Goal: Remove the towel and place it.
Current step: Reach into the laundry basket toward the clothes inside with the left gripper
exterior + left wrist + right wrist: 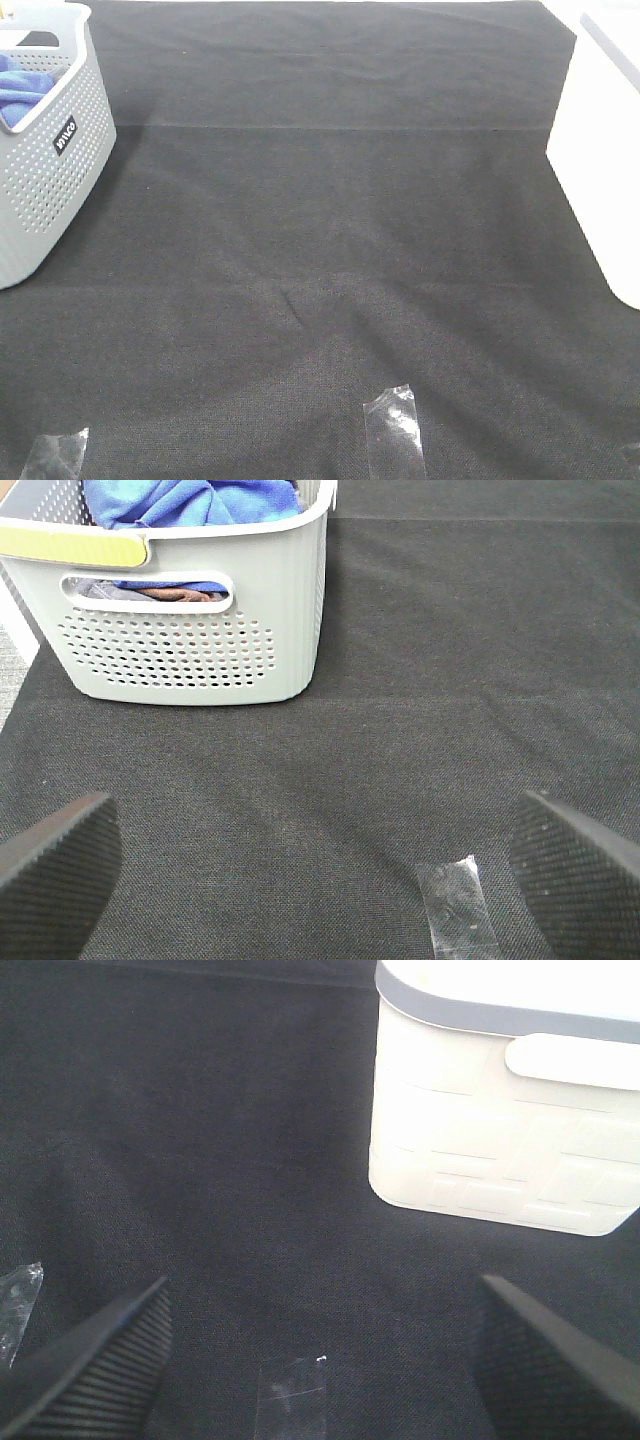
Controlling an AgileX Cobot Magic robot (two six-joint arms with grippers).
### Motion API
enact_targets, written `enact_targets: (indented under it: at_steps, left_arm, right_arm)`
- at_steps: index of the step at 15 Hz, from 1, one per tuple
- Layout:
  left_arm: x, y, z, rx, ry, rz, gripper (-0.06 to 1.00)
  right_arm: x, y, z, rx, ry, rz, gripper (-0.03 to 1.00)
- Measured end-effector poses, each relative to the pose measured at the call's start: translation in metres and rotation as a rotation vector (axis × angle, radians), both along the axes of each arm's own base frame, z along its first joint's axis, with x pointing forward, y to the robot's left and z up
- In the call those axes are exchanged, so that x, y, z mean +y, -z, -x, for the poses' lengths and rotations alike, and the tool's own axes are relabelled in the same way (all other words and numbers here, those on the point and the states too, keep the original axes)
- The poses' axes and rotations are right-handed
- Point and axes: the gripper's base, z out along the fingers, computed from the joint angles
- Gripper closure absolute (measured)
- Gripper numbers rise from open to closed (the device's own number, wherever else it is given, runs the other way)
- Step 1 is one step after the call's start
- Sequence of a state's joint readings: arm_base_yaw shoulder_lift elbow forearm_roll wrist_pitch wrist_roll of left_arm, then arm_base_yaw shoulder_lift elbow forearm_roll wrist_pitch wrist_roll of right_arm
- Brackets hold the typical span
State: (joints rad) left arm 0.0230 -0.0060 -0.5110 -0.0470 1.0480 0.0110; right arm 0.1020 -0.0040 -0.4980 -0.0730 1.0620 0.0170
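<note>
**Pincer fingers of both arms, seen from the wrist cameras**

Left pincer (318,870): two broad fingers (58,875), dark grey to black and matt, with rounded corners. Their faces carry a fine, regular stipple of small dots, like moulded rubber.

Right pincer (325,1360): two black fingers of similar build, each narrowing to a blunt wedge-shaped tip. One pad (105,1370) shows close parallel ridges along its edge. The other pad (555,1360) shows a fine dotted grain. The rest of both arms lies outside every view.
</note>
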Motion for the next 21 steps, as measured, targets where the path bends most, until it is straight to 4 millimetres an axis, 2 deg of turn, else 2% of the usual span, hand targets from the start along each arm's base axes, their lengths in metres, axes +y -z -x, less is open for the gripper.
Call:
enact_targets:
  at_steps: [21]
  left_arm:
    - [0.0000, 0.0000, 0.0000, 0.000, 0.000, 0.000, -0.05]
  right_arm:
    - [-0.0006, 0.0000, 0.0000, -0.001, 0.004, 0.006, 0.20]
